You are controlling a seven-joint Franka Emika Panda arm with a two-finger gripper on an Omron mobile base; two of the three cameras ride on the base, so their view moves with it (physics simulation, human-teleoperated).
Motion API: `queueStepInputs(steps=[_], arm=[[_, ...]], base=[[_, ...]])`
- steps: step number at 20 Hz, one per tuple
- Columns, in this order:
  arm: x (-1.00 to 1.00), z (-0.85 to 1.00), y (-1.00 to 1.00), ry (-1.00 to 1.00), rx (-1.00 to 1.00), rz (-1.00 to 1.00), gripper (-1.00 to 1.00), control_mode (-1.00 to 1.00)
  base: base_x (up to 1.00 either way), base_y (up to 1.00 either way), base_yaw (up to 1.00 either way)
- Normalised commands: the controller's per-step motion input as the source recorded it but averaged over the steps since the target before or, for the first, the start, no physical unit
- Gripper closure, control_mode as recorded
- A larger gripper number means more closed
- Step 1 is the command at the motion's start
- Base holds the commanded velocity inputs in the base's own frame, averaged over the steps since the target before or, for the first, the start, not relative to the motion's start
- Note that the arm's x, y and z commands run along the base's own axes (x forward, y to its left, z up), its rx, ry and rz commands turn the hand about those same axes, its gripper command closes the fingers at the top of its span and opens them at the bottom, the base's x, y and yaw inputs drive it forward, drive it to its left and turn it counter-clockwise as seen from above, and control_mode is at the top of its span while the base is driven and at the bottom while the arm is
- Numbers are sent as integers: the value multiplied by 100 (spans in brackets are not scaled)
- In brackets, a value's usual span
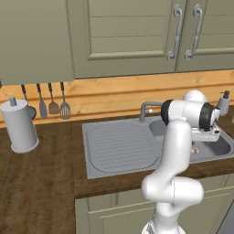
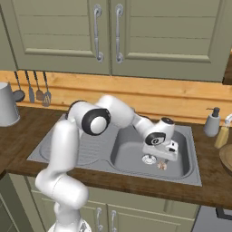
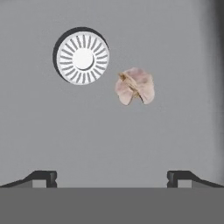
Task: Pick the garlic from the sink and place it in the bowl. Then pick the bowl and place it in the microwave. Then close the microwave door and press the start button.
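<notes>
We see the garlic (image 3: 135,86) lying on the floor of the sink (image 2: 136,156) basin, just beside the round drain (image 3: 82,57). Our fingers (image 3: 43,177) stand spread wide and empty above it, touching nothing. We judge the bulb light, firm and lumpy, with a papery skin that may slip. We would close across its widest middle, pressing gently, since it could roll on the smooth metal.

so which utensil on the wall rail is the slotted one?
The slotted spatula, rightmost of the hanging utensils, nearest the sink; the others have solid heads.
</notes>
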Motion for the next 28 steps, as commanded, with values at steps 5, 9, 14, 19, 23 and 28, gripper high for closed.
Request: queueStepInputs(steps=[5,9,14,19,23,28], arm=[[11,-40,-2,-2,1,0,-100,-100],[20,-44,-4,-6,2,0,-100,-100],[21,-30,-18,-15,4,0,-100,-100],[17,-17,-23,-2,2,0,-100,-100],[26,-8,-4,0,0,0,-100,-100],[36,-5,-4,0,0,0,-100,-100]], base=[[0,0,0],[0,0,0],[0,0,0],[0,0,0],[0,0,0],[0,0,0]])
